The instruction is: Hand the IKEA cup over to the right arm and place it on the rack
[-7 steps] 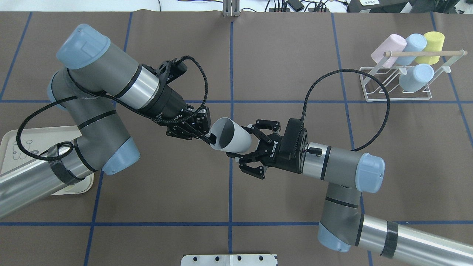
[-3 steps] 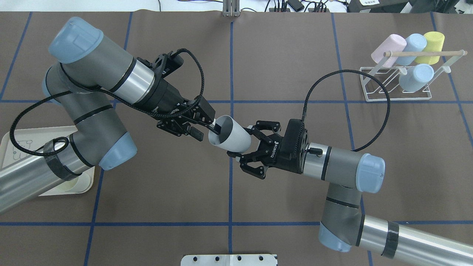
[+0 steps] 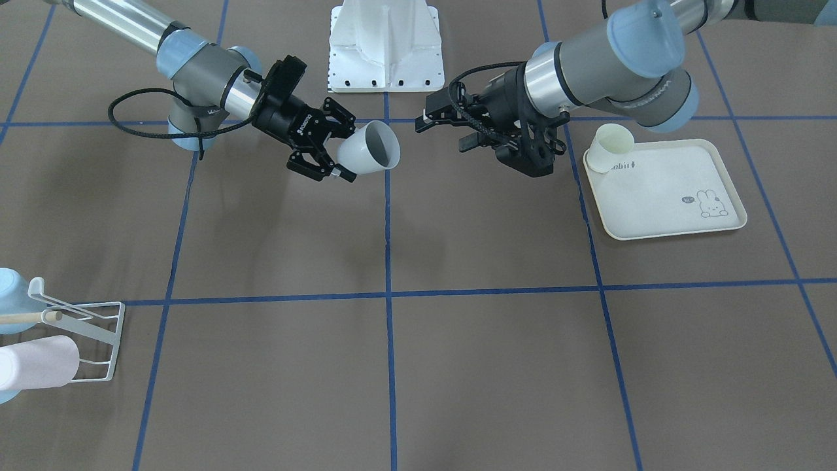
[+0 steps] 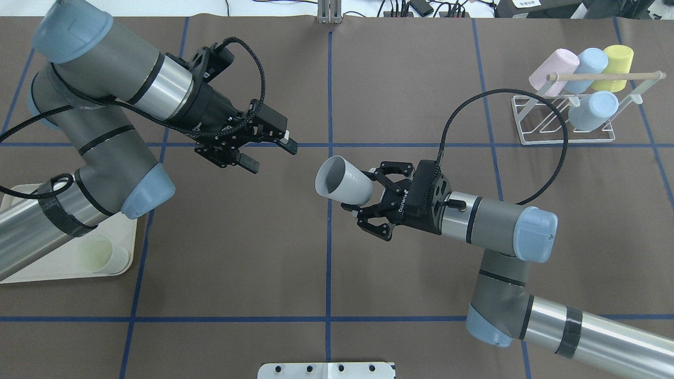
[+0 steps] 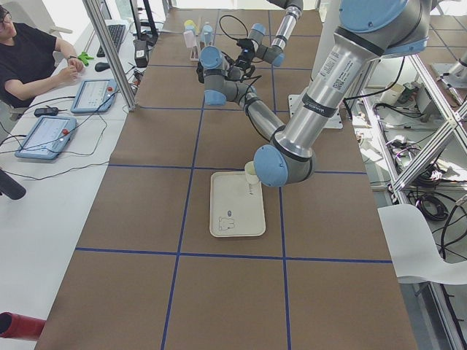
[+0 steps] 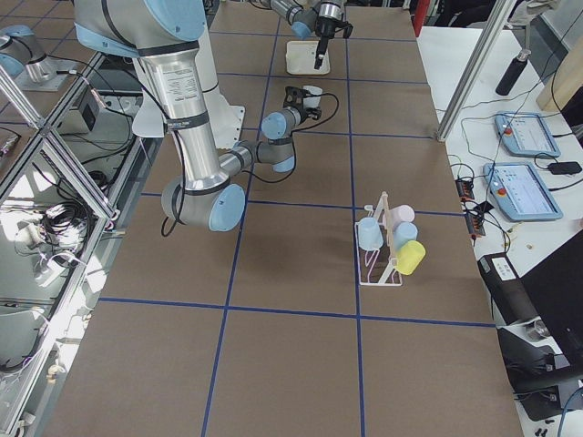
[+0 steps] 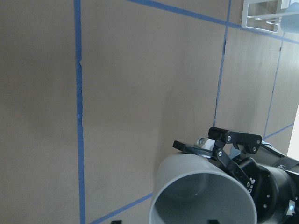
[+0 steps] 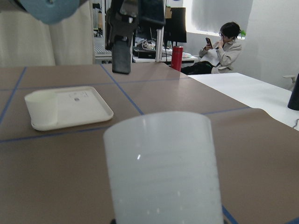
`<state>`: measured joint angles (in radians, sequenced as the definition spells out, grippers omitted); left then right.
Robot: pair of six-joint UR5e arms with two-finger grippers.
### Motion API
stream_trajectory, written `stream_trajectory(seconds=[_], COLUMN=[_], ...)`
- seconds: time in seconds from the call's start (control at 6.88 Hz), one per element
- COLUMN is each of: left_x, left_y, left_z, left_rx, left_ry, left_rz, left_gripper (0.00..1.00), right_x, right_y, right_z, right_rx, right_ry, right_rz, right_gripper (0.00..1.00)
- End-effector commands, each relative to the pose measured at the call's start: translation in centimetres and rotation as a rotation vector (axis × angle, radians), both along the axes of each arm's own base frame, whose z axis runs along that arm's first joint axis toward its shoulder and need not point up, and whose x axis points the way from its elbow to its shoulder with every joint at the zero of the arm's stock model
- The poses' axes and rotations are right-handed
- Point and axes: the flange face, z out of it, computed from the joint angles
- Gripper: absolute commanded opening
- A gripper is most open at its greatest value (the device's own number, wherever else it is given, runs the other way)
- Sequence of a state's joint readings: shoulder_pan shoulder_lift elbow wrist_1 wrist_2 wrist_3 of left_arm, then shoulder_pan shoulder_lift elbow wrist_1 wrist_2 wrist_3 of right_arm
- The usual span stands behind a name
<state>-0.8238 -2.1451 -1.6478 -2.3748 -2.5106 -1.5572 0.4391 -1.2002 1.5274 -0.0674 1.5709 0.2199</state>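
Note:
The IKEA cup (image 4: 345, 181) is white and lies sideways in mid-air over the table's middle, mouth toward the left arm. My right gripper (image 4: 366, 190) is shut on its base end; in the front-facing view that gripper (image 3: 345, 149) holds the cup (image 3: 369, 156) too. My left gripper (image 4: 268, 153) is open and empty, a short gap up and left of the cup's mouth. The left wrist view looks into the cup (image 7: 203, 196). The rack (image 4: 566, 138), white wire with a wooden rod (image 4: 605, 76), stands at the far right and bears several pastel cups.
A cream rabbit-print tray (image 3: 660, 196) lies under the left arm with a pale cup (image 3: 611, 147) at its corner. Blue tape lines cross the brown mat. A person (image 8: 224, 46) sits beyond the table's end.
My left gripper let go of the cup's rim, opened and drew back up and left. The cup now hangs from the right gripper alone and has shifted slightly right.

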Motion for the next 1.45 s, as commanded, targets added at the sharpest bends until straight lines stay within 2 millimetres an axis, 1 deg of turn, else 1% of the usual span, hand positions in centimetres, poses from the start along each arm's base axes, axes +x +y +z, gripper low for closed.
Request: stream_trajectory(seconds=[0.0,0.15,0.29,0.44,0.58,0.73,0.87,1.02,1.16,1.31], left_x=[-2.0,-2.3,-3.7,-6.5,-11.2,-15.5,-19.8,-23.7,-25.3,-25.4], left_y=[-1.9,-3.0,-4.3,-4.3,-3.2,-2.2,-1.0,-0.8,-0.9,-0.9], left_z=[4.3,5.7,5.9,6.1,8.0,9.4,12.6,15.8,16.5,16.7], left_rx=[-0.006,0.024,0.065,0.134,0.242,0.329,0.390,0.458,0.466,0.460], left_ry=[-0.062,-0.126,-0.211,-0.316,-0.444,-0.542,-0.597,-0.641,-0.653,-0.653], left_rz=[-0.106,-0.139,-0.174,-0.205,-0.202,-0.189,-0.176,-0.161,-0.170,-0.168], left_gripper=[1.00,1.00,1.00,1.00,1.00,1.00,1.00,1.00,1.00,1.00], right_x=[2.5,4.7,6.9,9.1,11.1,12.8,15.0,17.7,20.4,21.6], right_y=[-4.8,-5.6,-5.4,-5.5,-6.1,-7.2,-8.8,-10.6,-11.4,-11.6], right_z=[2.1,1.9,-0.1,-2.9,-4.1,-4.4,-3.9,-4.2,-5.1,-6.3], right_rx=[0.000,0.029,0.084,0.102,0.134,0.190,0.226,0.322,0.427,0.560], right_ry=[0.221,0.357,0.538,0.703,0.860,0.984,1.082,1.216,1.394,1.640], right_rz=[0.100,0.130,0.139,0.135,0.127,0.123,0.127,0.115,0.129,0.182], right_gripper=[0.03,0.00,0.01,0.01,0.01,0.01,0.01,0.01,0.01,0.01])
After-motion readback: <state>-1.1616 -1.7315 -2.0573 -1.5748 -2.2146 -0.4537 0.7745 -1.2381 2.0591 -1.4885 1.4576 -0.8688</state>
